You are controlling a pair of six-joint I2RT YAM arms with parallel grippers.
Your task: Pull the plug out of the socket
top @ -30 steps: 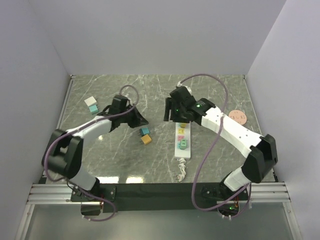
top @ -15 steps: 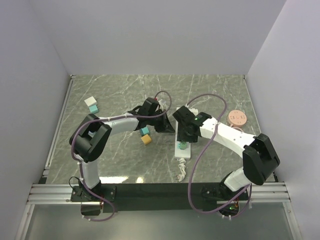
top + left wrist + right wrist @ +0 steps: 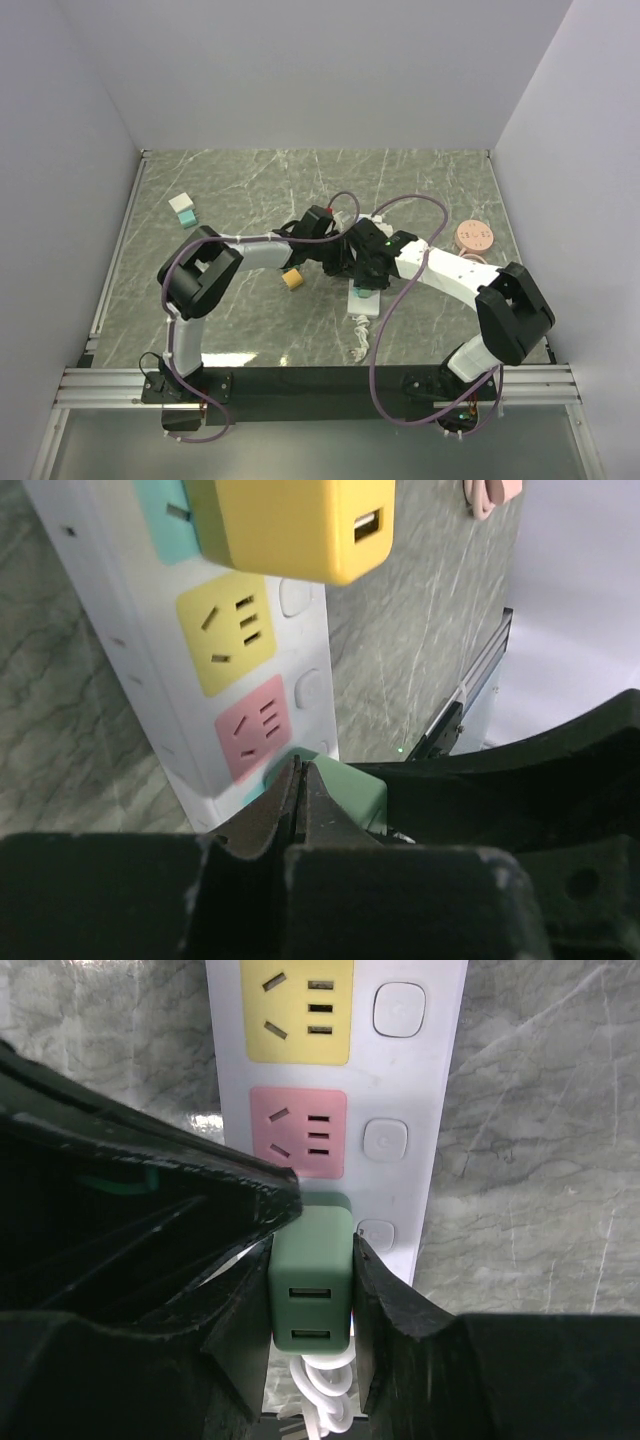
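While right gripper [image 3: 311, 1282] jaws grip the green plug [image 3: 311, 1248], left gripper [image 3: 298, 780] jaws, closed, crowd it.

On your marbled tabletop [image 3: 230, 180]: a white-and-teal block [image 3: 183, 209] at far left, an orange block [image 3: 292, 279] mid-table, a pink disc [image 3: 474, 236] at right.

Green plug [image 3: 311, 1260], white socket [image 3: 442, 1080] (marbled grey-green table [image 3: 545, 1160])

We see socket [image 3: 290, 640] running 11 to 6 | yellow plug [image 3: 300, 525] at 12 | green plug [image 3: 352, 790] at 6 | left gripper [image 3: 298, 772] tips together, touching it
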